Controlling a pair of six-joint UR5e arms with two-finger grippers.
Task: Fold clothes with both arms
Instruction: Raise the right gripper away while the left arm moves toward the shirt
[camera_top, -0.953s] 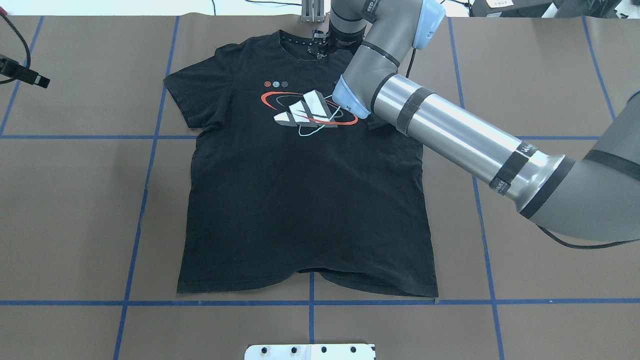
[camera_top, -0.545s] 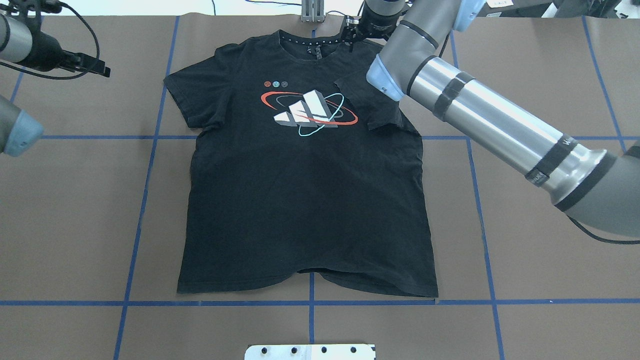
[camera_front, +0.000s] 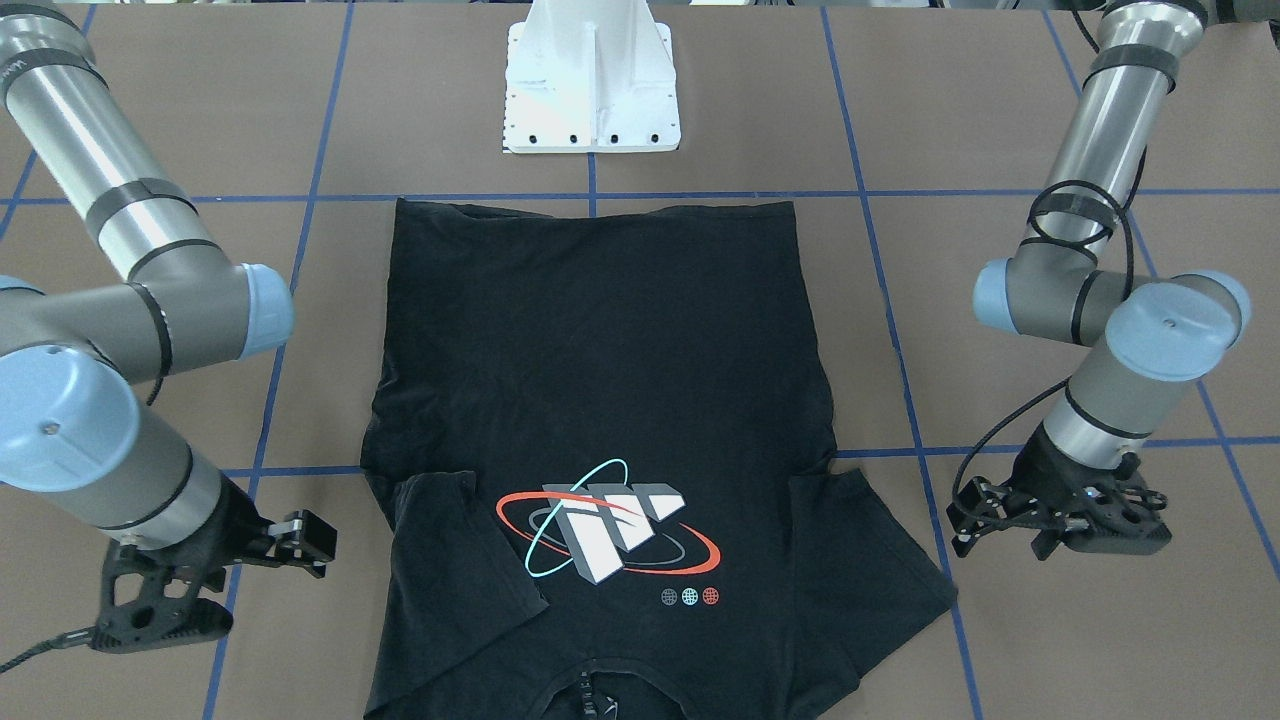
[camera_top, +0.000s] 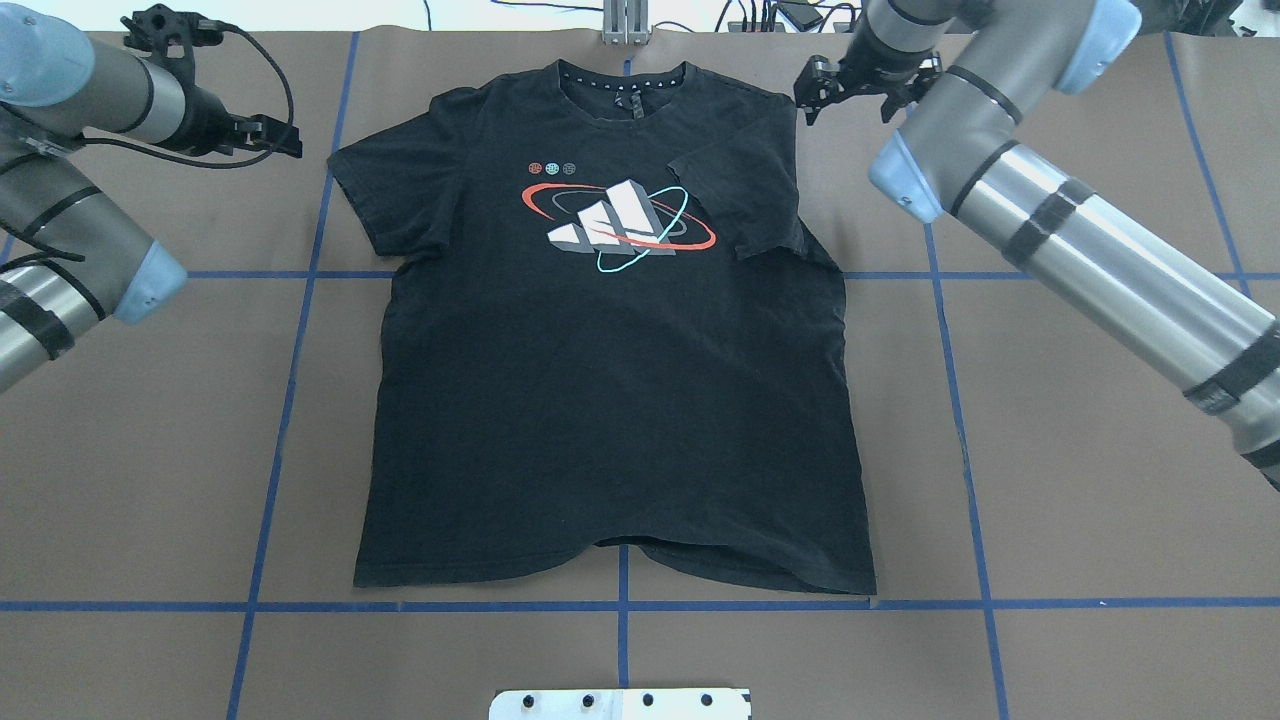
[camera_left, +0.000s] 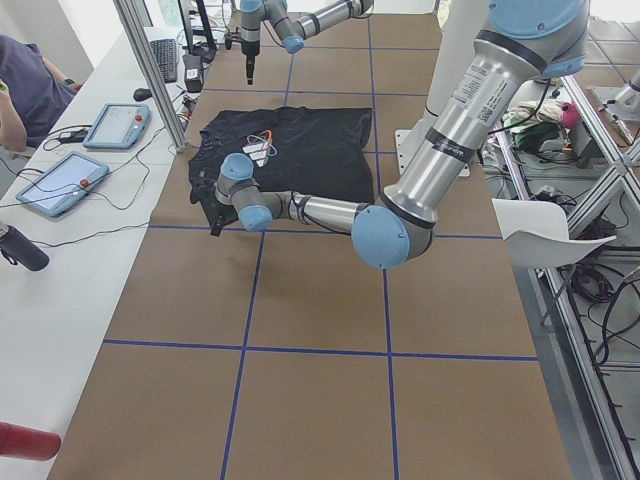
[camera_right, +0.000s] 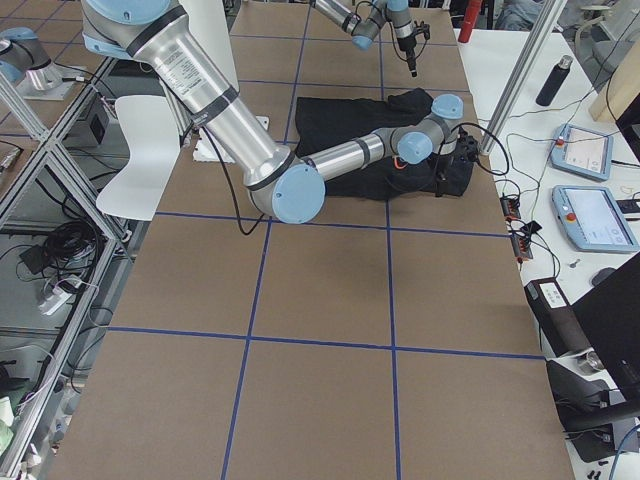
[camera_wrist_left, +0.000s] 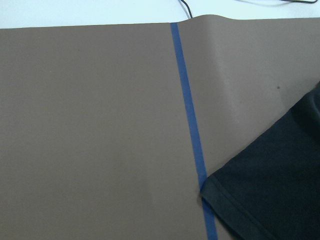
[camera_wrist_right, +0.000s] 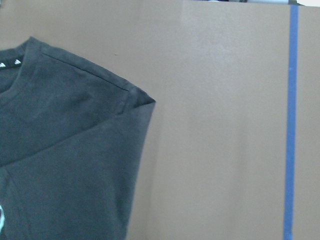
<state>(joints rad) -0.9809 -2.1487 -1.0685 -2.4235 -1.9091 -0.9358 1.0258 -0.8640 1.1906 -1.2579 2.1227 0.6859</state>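
Now that the right gripper (camera_top: 862, 82) has drawn back off the shirt (camera_top: 610, 400), it hangs empty just beside the shoulder, its jaw width unreadable. The near sleeve (camera_top: 745, 205) lies folded inward. The left gripper (camera_top: 278, 140), newly arrived and also empty, hovers beside the flat opposite sleeve (camera_top: 385, 195), probably next. Both arms reach forward over the table (camera_top: 1080, 480).

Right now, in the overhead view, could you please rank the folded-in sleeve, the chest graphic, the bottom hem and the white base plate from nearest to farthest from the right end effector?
From the right end effector:
1. Folded-in sleeve, just below and beside it.
2. Chest graphic, mid-chest.
3. Bottom hem, low in the view.
4. White base plate, at the view's bottom edge.
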